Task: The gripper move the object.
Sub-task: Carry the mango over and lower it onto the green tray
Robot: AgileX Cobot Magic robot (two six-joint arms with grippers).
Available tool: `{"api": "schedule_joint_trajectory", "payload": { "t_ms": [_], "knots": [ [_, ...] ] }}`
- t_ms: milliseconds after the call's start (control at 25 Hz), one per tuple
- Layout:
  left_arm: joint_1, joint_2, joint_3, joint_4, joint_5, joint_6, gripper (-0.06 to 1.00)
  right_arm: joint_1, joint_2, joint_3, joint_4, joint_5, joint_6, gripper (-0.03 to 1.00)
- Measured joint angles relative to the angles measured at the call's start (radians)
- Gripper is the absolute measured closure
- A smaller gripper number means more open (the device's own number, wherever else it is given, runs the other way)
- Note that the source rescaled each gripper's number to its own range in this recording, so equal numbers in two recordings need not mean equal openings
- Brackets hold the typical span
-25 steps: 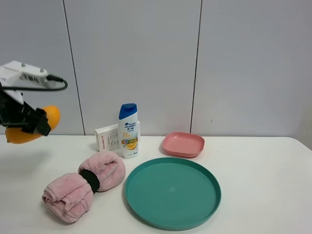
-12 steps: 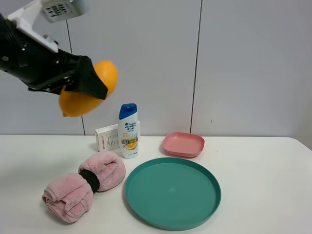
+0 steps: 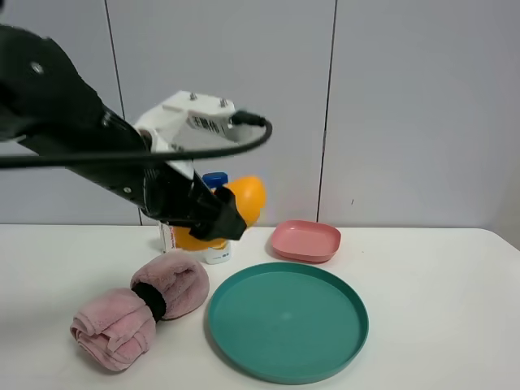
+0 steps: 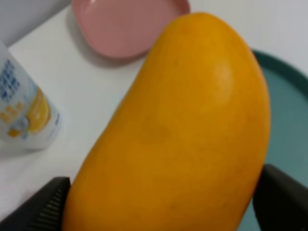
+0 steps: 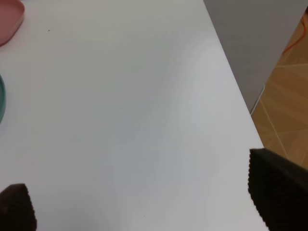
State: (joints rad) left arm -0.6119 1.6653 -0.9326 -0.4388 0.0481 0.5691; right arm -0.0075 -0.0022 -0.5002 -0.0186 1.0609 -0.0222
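My left gripper (image 3: 213,221) is shut on the orange-yellow mango (image 3: 244,197) and holds it in the air in front of the shampoo bottle, left of the pink dish and above the teal tray's far left rim. The mango (image 4: 178,130) fills the left wrist view between the two black fingertips (image 4: 45,204). My right gripper (image 5: 139,192) is open and empty over bare white table near the right edge; it does not show in the exterior view.
A large teal round tray (image 3: 286,322) lies mid-table. A small pink dish (image 3: 305,240) sits behind it. A shampoo bottle (image 3: 215,180) and a white box (image 3: 166,237) stand at the back. A rolled pink towel (image 3: 138,309) lies front left. The table's right edge (image 5: 240,96) drops to the floor.
The left arm has swung right with the mango, from the left to well above the table by the bottle.
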Motion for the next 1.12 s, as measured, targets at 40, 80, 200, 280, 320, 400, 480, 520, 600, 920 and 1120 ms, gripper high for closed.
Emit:
{"api": "schedule_joint_trajectory", "payload": {
  "t_ms": [40, 80, 200, 280, 320, 400, 480, 520, 600, 920, 1120],
  "knots": [
    [0.000, 0.032, 0.000, 0.000, -0.013, 0.003, 0.94, 0.000, 0.000, 0.000, 0.000, 0.000, 0.000, -0.03],
    [0.000, 0.061, 0.000, 0.000, -0.029, 0.003, 0.94, 0.000, 0.000, 0.000, 0.000, 0.000, 0.000, -0.03],
    [0.000, 0.126, 0.000, 0.000, -0.061, 0.003, 0.94, 0.000, 0.000, 0.000, 0.000, 0.000, 0.000, -0.03],
    [-0.002, 0.150, -0.001, 0.000, -0.074, 0.003, 0.94, 0.000, 0.000, 0.000, 0.000, 0.000, 0.000, -0.03],
    [-0.006, 0.158, -0.004, 0.000, -0.075, 0.003, 0.94, 0.000, 0.000, 0.000, 0.000, 0.000, 0.000, -0.03],
    [-0.017, 0.162, -0.019, 0.000, -0.073, 0.003, 0.94, 0.000, 0.000, 0.000, 0.000, 0.000, 0.000, -0.03],
    [-0.032, 0.162, -0.046, 0.002, -0.074, 0.003, 0.94, 0.000, 0.000, 0.000, 0.000, 0.000, 0.000, -0.03],
    [-0.042, 0.162, -0.062, 0.003, -0.074, 0.003, 0.94, 0.000, 0.000, 0.000, 0.000, 0.000, 0.000, -0.03],
    [-0.059, 0.162, -0.084, 0.006, -0.075, 0.003, 0.94, 0.000, 0.000, 0.000, 0.000, 0.000, 0.000, -0.03],
    [-0.113, 0.216, -0.131, 0.014, -0.074, -0.001, 0.94, 0.000, 0.000, 0.000, 0.000, 0.000, 0.000, -0.03],
    [-0.136, 0.270, -0.131, 0.020, -0.071, -0.002, 0.94, 0.000, 0.000, 0.000, 0.000, 0.000, 0.000, -0.03]
  ]
}}
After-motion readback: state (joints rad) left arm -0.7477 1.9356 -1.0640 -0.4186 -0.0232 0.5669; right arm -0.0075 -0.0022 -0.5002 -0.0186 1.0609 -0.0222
